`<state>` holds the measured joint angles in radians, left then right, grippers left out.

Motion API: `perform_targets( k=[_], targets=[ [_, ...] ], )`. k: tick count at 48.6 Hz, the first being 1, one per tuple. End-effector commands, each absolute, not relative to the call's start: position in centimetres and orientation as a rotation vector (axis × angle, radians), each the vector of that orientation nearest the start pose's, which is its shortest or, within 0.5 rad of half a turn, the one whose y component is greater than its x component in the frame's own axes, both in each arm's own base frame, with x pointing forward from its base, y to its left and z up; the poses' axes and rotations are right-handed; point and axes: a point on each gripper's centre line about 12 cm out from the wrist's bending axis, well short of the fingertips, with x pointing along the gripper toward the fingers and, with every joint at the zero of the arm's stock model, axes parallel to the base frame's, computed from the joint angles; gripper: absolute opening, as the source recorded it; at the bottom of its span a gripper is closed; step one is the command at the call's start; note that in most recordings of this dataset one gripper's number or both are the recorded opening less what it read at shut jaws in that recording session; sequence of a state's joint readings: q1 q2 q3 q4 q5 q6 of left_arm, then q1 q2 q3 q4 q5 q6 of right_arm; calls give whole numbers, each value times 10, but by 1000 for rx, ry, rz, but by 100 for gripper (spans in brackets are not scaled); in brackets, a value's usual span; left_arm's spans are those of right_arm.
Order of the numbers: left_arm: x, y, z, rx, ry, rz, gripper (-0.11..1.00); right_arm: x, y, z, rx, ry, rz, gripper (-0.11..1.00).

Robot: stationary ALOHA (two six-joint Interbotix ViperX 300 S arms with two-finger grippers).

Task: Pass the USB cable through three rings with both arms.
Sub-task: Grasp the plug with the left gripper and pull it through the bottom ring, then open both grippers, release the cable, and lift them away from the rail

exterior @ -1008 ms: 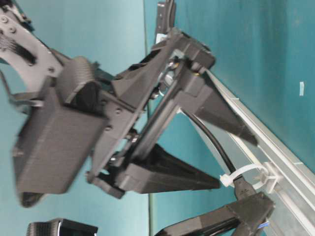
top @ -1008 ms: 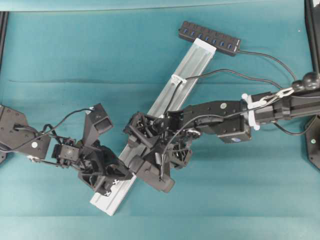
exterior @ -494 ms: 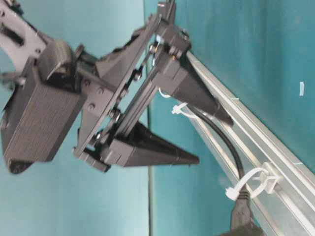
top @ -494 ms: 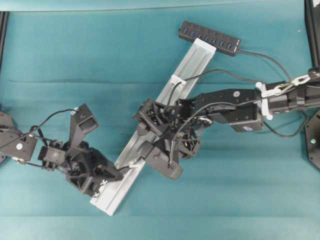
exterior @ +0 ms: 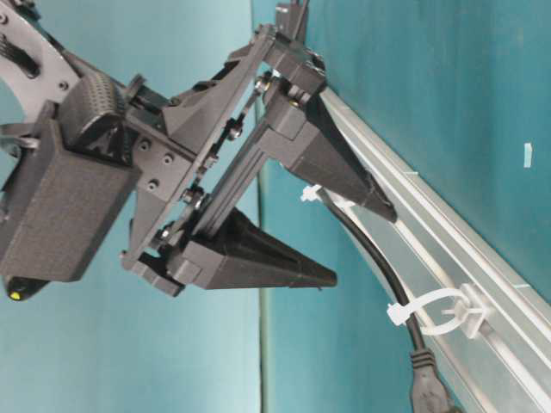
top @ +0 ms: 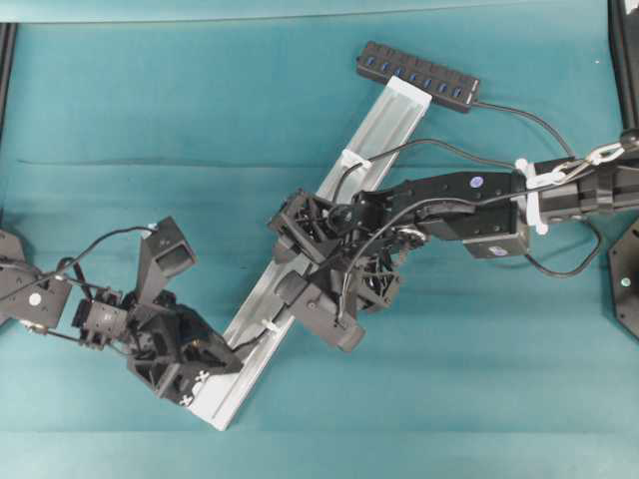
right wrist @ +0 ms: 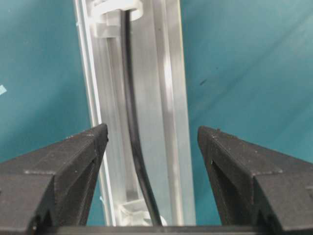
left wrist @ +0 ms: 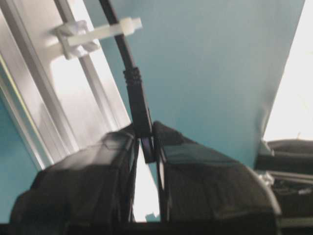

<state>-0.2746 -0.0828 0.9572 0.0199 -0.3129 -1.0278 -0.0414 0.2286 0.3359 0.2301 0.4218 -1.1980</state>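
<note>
The USB cable point(top: 419, 148) runs down the silver rail through the upper ring point(top: 354, 160) and the lower ring point(top: 270, 327). The middle ring is hidden under my right arm in the overhead view. My left gripper point(top: 235, 357) point(left wrist: 146, 142) is shut on the cable's plug point(left wrist: 141, 115), just past a ring point(left wrist: 83, 36) that the cable passes through. Above the middle of the rail my right gripper point(top: 290, 264) point(right wrist: 151, 129) point(exterior: 362, 245) hangs open, its fingers either side of the cable point(right wrist: 133, 127) without touching it. The table-level view shows two threaded rings point(exterior: 318, 194) point(exterior: 439, 314).
The black multi-port hub point(top: 417, 75) lies at the rail's point(top: 384, 125) far end, its own lead curving off to the right. Both arms crowd the rail's lower half. Teal cloth point(top: 150, 120) covers the table on all sides.
The left gripper drew the plug back toward the lower left, farther out of the last ring. The right gripper, still open, moved back up along the rail.
</note>
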Motion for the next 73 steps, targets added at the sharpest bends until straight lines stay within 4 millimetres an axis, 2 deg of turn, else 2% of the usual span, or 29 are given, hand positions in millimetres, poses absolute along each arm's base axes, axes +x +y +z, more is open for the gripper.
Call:
perform_targets(
  k=[1,8,14,39,49,59,73],
  targets=[
    [312,-100,143,-897,647,-5,10,447,-11,156,-834,847,497,83],
    [300,-113,134,-931,730,14,10,446,-16,163,-832,839,479,83],
    [297,-119,138,-956,728,-5,10,442,-21,169,-827,832,463,83],
    [298,-120,146,-965,703,-23,10,420,-24,170,-680,868,386,83],
    [299,-120,147,-963,701,-25,10,416,-23,181,-678,847,372,83],
    [300,-119,148,-963,695,-24,10,416,-24,194,-537,812,278,83],
    [305,-111,149,-972,680,-1,10,413,-23,193,-350,839,200,83]
  ],
)
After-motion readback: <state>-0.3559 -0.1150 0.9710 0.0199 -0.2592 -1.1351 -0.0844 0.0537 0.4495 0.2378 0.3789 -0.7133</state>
